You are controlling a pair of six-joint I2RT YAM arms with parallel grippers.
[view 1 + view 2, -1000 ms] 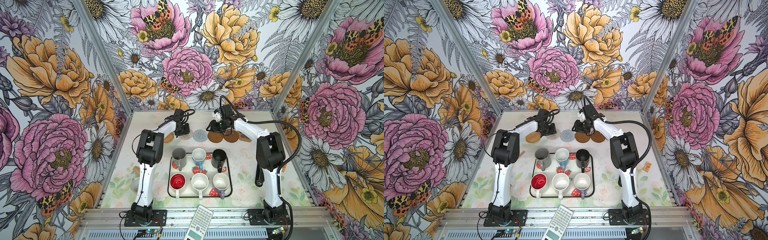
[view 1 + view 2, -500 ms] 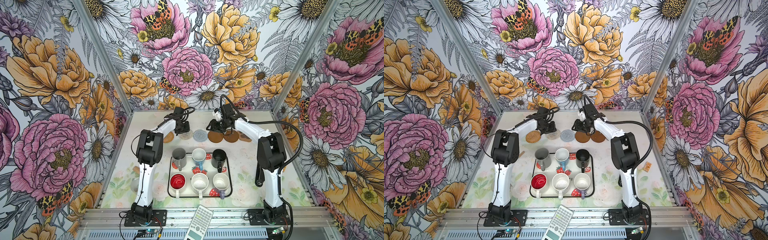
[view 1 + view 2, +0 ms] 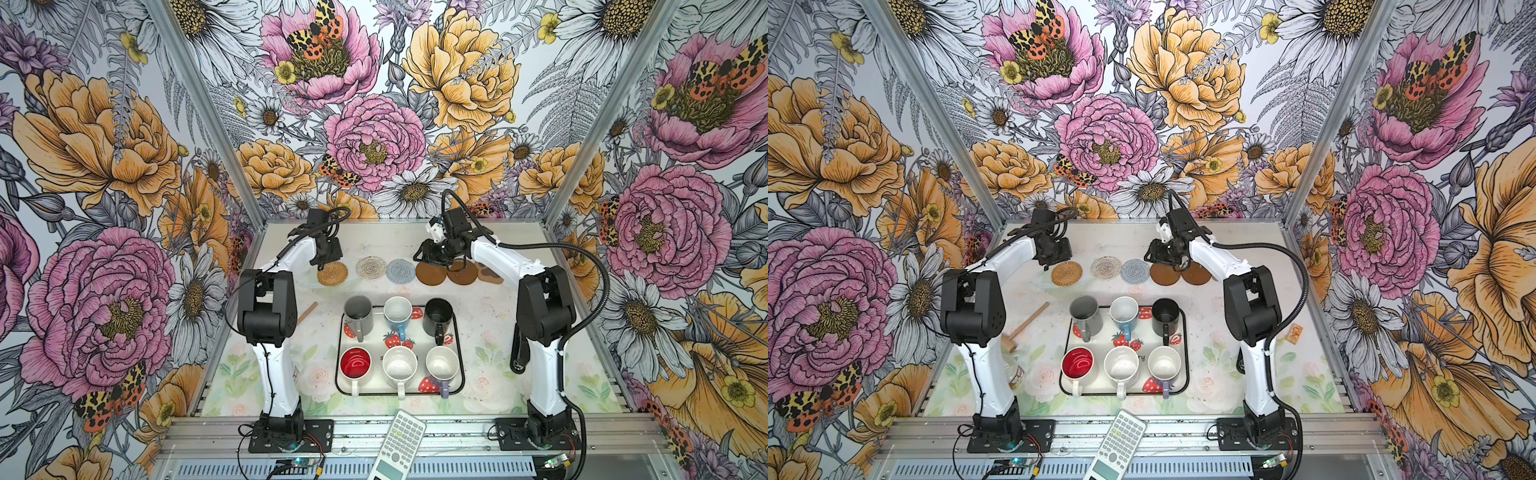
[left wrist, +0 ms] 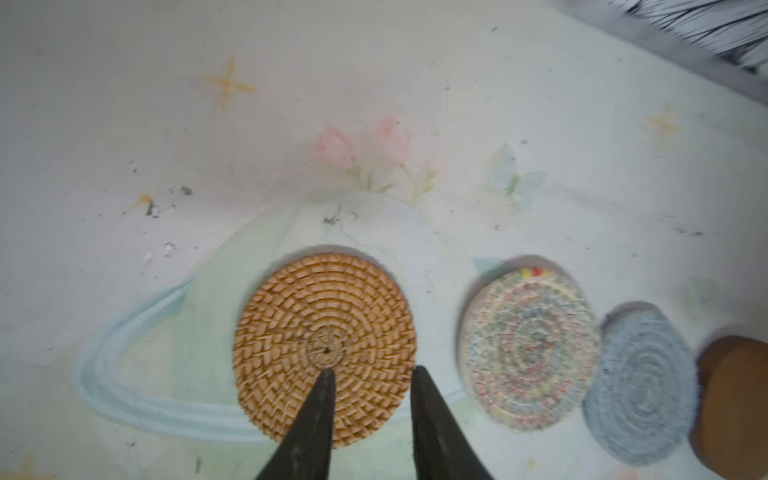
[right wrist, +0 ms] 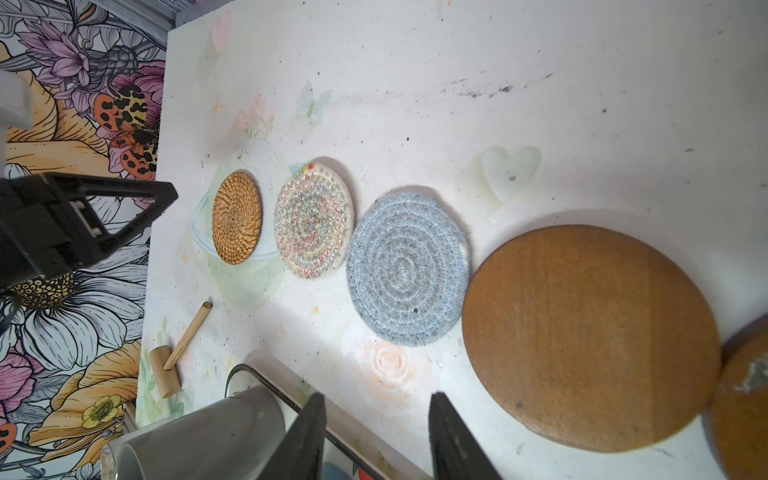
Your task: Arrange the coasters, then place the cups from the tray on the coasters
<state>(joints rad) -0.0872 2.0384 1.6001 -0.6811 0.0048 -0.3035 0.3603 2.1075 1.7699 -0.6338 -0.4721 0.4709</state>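
Coasters (image 3: 371, 268) are being shown in one row | left gripper (image 4: 372, 370) is being held with jaws apart, empty, rattan coaster (image 4: 324, 332) directly under its tips | right gripper (image 5: 377, 395) is being held parted, empty, brown disc (image 5: 590, 336) just beside it | cups (image 3: 399, 365) are being kept on tray (image 3: 417, 333), in front of both grippers.

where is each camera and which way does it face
Top views: high at the front, angled down toward the back wall; show left arm, right arm, tray.
Left wrist: on the left arm, facing down past the left gripper onto the rattan coaster.
Right wrist: on the right arm, facing down past the right gripper along the coaster row.
Shared: both wrist views show the rattan coaster.
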